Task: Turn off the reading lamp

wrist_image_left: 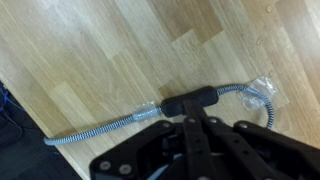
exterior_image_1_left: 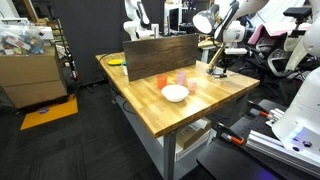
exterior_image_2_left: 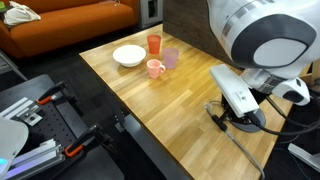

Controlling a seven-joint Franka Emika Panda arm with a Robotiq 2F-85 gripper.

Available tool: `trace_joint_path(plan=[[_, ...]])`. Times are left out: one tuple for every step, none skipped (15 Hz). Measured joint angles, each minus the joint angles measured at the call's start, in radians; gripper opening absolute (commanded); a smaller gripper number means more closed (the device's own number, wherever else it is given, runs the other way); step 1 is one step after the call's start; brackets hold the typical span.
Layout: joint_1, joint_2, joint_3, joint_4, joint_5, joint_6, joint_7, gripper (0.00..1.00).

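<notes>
The reading lamp stands at the table's far corner. In an exterior view I see its round head [exterior_image_1_left: 203, 20], thin gold arm [exterior_image_1_left: 211, 45] and dark base [exterior_image_1_left: 217, 71]. The base also shows in an exterior view [exterior_image_2_left: 247, 121]. Its braided cord [wrist_image_left: 95, 130] lies on the wood and carries a black inline switch [wrist_image_left: 195, 99]. My gripper [wrist_image_left: 191, 120] is just above that switch, fingers together and pointing down at it, holding nothing. It sits next to the base in an exterior view [exterior_image_2_left: 222, 117]. The head's face looks bright white.
A white bowl [exterior_image_2_left: 128, 55], an orange cup [exterior_image_2_left: 154, 43], a pink cup [exterior_image_2_left: 155, 68] and a purple cup [exterior_image_2_left: 170, 58] stand mid-table. A dark board [exterior_image_1_left: 160, 50] stands upright across the table. A clear plastic scrap [wrist_image_left: 262, 90] lies by the cord.
</notes>
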Motion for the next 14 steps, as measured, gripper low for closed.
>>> trace_joint_path(plan=[[0.000, 0.006, 0.000, 0.006, 0.000, -0.002, 0.000, 0.00], [0.001, 0.013, 0.000, 0.011, 0.000, -0.004, 0.000, 0.00], [0.001, 0.019, 0.000, 0.014, 0.000, -0.006, 0.000, 0.00], [0.001, 0.026, 0.000, 0.017, -0.001, -0.007, 0.000, 0.00], [0.000, 0.035, -0.001, 0.021, -0.001, -0.007, 0.000, 0.00], [0.000, 0.040, -0.002, 0.024, -0.002, -0.008, 0.000, 0.00], [0.000, 0.043, -0.002, 0.028, -0.002, -0.010, 0.000, 0.00], [0.000, 0.044, -0.002, 0.031, -0.002, -0.016, 0.000, 0.00], [0.000, 0.046, -0.002, 0.036, -0.003, -0.023, 0.000, 0.00], [-0.001, 0.050, -0.002, 0.043, -0.003, -0.029, 0.000, 0.00], [-0.001, 0.052, -0.003, 0.049, -0.003, -0.035, 0.000, 0.00], [-0.001, 0.054, -0.003, 0.053, -0.004, -0.038, 0.000, 0.00], [-0.001, 0.054, -0.003, 0.054, -0.004, -0.038, 0.000, 0.00], [-0.001, 0.053, -0.004, 0.055, -0.004, -0.037, 0.000, 0.00]])
